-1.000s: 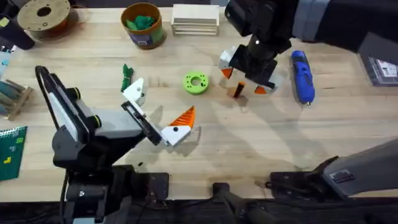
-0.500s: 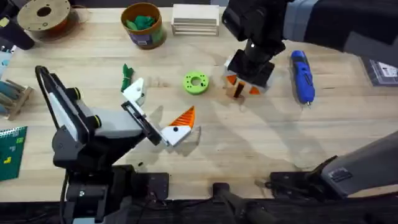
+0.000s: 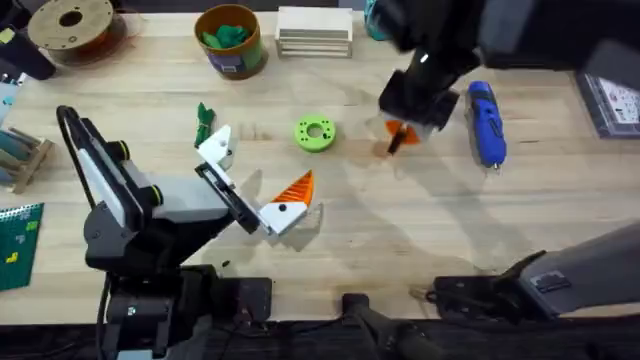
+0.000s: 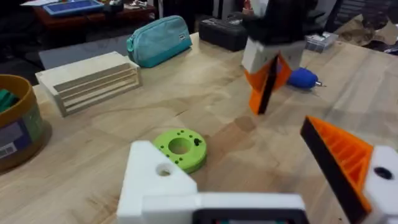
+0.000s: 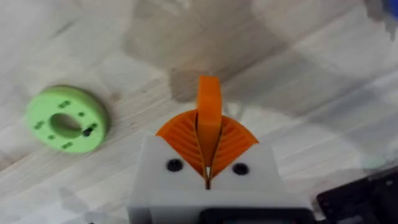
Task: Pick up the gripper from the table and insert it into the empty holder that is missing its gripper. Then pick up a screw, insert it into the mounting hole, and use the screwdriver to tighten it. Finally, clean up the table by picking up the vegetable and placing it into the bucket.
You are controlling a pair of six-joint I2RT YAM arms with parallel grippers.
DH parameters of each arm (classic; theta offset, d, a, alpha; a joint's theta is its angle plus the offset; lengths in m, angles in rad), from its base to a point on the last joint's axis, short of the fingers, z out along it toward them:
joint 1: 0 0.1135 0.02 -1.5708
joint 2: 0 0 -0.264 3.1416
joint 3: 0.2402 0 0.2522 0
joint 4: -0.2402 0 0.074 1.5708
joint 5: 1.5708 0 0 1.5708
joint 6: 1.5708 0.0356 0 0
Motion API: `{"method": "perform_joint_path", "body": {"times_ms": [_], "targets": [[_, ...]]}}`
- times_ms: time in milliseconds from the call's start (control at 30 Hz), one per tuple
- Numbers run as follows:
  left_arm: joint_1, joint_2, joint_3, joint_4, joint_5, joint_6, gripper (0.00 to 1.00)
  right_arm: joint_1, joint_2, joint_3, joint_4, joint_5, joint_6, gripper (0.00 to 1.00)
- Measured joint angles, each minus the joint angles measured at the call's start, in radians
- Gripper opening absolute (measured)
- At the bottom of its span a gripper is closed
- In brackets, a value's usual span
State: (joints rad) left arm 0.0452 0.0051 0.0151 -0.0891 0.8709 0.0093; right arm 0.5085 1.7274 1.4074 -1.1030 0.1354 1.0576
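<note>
The right end effector (image 3: 402, 133) is closed on the orange gripper (image 5: 209, 111), holding it above the desk (image 3: 400, 230) at about three o'clock from the lime-green ring (image 3: 315, 133). The blue screwdriver (image 3: 486, 122) lies just beside it at three o'clock. The left end effector (image 3: 255, 180) rests spread apart, one mount lacking its orange wedge.

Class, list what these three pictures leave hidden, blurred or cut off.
- Overhead: the right pincer is under its own dark, blurred arm, and the gripper mostly too.
- Overhead: the bucket wall hides its bottom.
- Left wrist: the screwdriver is largely behind the right pincer.
</note>
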Motion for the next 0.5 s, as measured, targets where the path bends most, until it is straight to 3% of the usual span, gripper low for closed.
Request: {"method": "perform_joint_path", "body": {"times_ms": [167, 500], "targets": [[0.000, 0.000, 0.000, 0.000, 0.000, 0.000, 0.985, -0.061, -0.080, 0.103, -0.032, -0.070, -0.183, 0.008], [0.000, 0.000, 0.000, 0.000, 0.000, 0.000, 0.985, -0.199, -0.207, 0.235, -0.035, -0.410, -0.597, 0.008]]}}
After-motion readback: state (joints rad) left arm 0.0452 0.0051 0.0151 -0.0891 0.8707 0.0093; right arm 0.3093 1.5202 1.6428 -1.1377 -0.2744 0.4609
